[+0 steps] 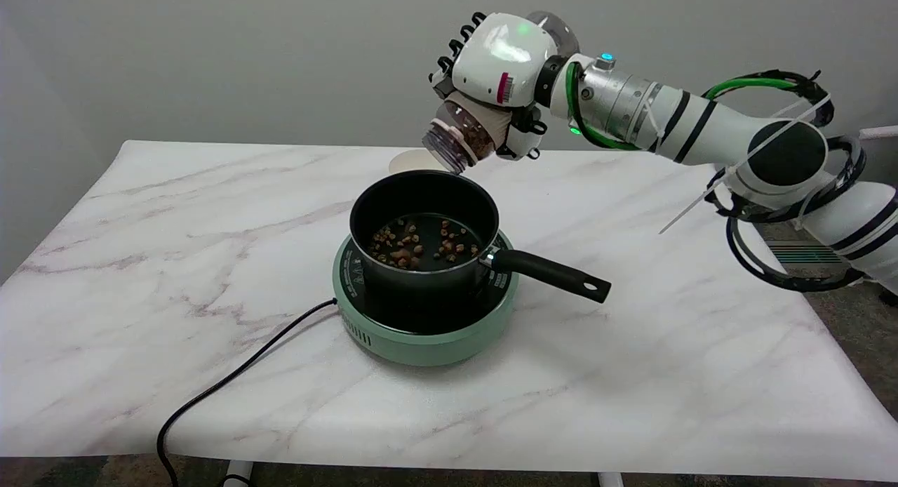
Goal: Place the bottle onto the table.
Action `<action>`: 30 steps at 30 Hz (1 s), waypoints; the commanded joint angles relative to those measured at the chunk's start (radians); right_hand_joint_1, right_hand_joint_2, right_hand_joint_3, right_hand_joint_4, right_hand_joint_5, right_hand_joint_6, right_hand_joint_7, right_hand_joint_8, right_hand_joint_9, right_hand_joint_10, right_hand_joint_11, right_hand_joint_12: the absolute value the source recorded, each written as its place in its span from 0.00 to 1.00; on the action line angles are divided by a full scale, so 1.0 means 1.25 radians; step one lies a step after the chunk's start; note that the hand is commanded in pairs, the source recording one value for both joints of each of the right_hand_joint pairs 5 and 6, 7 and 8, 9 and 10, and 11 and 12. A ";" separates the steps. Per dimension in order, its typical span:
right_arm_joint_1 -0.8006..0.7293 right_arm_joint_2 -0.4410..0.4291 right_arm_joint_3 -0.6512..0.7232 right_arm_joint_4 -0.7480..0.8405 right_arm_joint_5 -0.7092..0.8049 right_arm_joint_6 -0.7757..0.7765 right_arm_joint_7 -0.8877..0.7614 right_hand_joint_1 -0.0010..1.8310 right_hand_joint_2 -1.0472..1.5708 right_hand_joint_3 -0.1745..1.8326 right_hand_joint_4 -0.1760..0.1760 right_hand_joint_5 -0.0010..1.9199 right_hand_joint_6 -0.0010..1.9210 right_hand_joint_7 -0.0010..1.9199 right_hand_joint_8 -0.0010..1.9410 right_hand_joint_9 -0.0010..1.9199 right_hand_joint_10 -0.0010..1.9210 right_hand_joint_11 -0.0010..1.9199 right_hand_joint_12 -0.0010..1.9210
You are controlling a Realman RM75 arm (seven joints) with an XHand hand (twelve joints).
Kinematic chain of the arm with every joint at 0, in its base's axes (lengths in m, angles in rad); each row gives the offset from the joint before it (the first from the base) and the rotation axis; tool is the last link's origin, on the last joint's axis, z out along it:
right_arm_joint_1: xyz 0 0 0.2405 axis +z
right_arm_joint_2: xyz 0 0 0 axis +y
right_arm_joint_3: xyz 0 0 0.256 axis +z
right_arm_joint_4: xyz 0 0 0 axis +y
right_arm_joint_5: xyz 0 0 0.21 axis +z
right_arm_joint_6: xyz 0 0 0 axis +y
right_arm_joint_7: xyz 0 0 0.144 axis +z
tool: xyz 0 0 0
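My right hand [494, 69] hangs in the air above the far side of the black pot and grips a clear bottle [459, 137] with brown pieces inside. The bottle is tilted, its open mouth pointing down and to the left, just above the pot's far rim. The bottle's base shows behind the top of the hand. The marble table [175, 262] lies well below the bottle.
A black pot [421, 224] holding brown pieces sits on a green cooker [428, 332] at the table's middle; its handle [558, 275] points right. A black cord [231, 382] runs off the front left edge. A pale round lid [410, 162] lies behind the pot.
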 commanded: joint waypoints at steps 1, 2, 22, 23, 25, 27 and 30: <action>-0.116 -0.009 0.050 -0.028 0.341 -0.119 -0.126 0.78 0.85 0.45 0.50 1.00 1.00 1.00 0.99 0.69 0.69 0.65 0.64; -0.119 -0.009 0.055 -0.029 0.346 -0.118 -0.134 0.78 0.85 0.45 0.50 1.00 1.00 1.00 0.99 0.69 0.69 0.64 0.64; -0.199 -0.017 0.129 -0.053 0.516 -0.125 -0.187 0.79 0.84 0.46 0.50 1.00 1.00 1.00 0.99 0.69 0.69 0.64 0.64; -0.205 -0.019 0.137 -0.054 0.525 -0.123 -0.190 0.79 0.84 0.46 0.50 1.00 1.00 1.00 0.99 0.69 0.69 0.64 0.64; -0.225 -0.025 0.170 -0.071 0.566 -0.121 -0.205 0.79 0.84 0.46 0.50 1.00 1.00 1.00 0.99 0.70 0.69 0.64 0.64; -0.237 -0.024 0.184 -0.066 0.591 -0.118 -0.203 0.79 0.84 0.46 0.50 1.00 1.00 1.00 0.99 0.70 0.70 0.64 0.64; -0.257 -0.031 0.218 -0.075 0.654 -0.118 -0.221 0.80 0.83 0.46 0.50 1.00 1.00 1.00 0.99 0.70 0.70 0.64 0.64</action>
